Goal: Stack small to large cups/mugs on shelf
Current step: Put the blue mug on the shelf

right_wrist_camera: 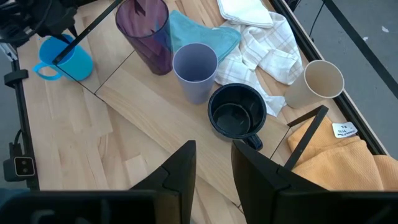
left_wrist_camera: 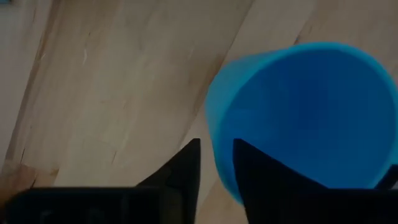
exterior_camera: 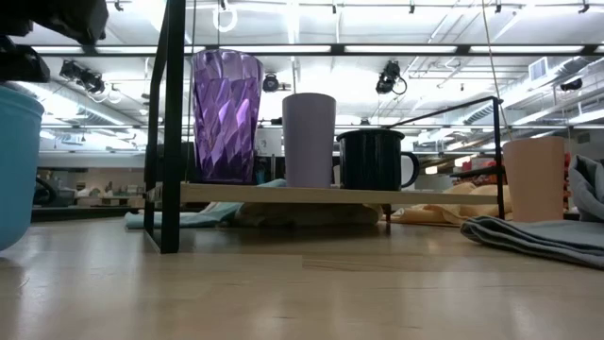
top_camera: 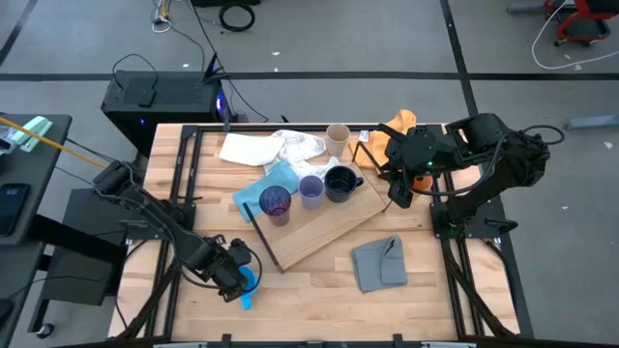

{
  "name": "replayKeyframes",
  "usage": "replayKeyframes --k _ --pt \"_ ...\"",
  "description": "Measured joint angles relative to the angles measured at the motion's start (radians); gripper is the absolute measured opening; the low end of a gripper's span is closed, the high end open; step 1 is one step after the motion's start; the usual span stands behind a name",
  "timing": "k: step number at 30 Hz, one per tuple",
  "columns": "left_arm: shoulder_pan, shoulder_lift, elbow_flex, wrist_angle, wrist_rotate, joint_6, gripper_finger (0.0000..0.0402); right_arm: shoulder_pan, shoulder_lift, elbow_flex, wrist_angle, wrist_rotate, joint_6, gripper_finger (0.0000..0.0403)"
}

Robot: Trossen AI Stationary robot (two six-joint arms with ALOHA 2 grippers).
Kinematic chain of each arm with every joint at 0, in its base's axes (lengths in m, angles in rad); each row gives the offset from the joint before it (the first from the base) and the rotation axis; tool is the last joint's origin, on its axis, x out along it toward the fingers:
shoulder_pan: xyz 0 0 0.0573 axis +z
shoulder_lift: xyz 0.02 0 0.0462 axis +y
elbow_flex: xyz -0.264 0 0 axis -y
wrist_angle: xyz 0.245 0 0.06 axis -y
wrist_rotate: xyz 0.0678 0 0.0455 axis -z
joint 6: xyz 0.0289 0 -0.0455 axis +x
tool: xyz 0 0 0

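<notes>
Three cups already stand in a row on the shelf (top_camera: 329, 227) at the centre of the high view: the dark purple tumbler (top_camera: 275, 204), the lavender cup (top_camera: 310, 190) and the black mug (top_camera: 339, 183). At the lower left of that view, the left gripper (top_camera: 239, 274) sits low over the bright blue mug (top_camera: 246, 280), which rests on the tabletop (top_camera: 319, 290) well apart from the shelf; in the left wrist view its fingers (left_wrist_camera: 186, 165) straddle the mug's wall, one outside and one inside the rim, though whether they have clamped it cannot be told. The right gripper (top_camera: 398, 196) hovers at the shelf's right-hand end, its fingers parted and holding nothing, the cups spread beyond them in the right wrist view. The beige cup (top_camera: 337, 137) waits at the top centre beside a white cloth (top_camera: 271, 148); a grey cloth (top_camera: 379, 263) lies at the lower right.

The step in hand appears to be picking up the blue mug. Doing it well likely means pinching the wall firmly, lifting straight up before travelling, clearing the shelf's black frame rods, and setting the mug down upright in line with the others without nudging the tall tumbler.
</notes>
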Motion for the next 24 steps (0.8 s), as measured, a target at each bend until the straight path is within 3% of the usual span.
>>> replayKeyframes --k 5,17,24 --pt "0.000 0.034 0.003 0.010 0.037 -0.004 0.0017 0.000 0.000 0.000 0.000 0.000 0.000 0.0107" --pt "0.000 0.030 0.002 0.013 0.057 -0.005 0.0011 0.000 0.000 0.000 0.000 0.000 -0.015 0.0083" --pt "0.003 -0.087 -0.001 -0.045 0.057 -0.061 0.0011 0.000 0.000 0.000 -0.001 0.000 -0.019 0.0083"
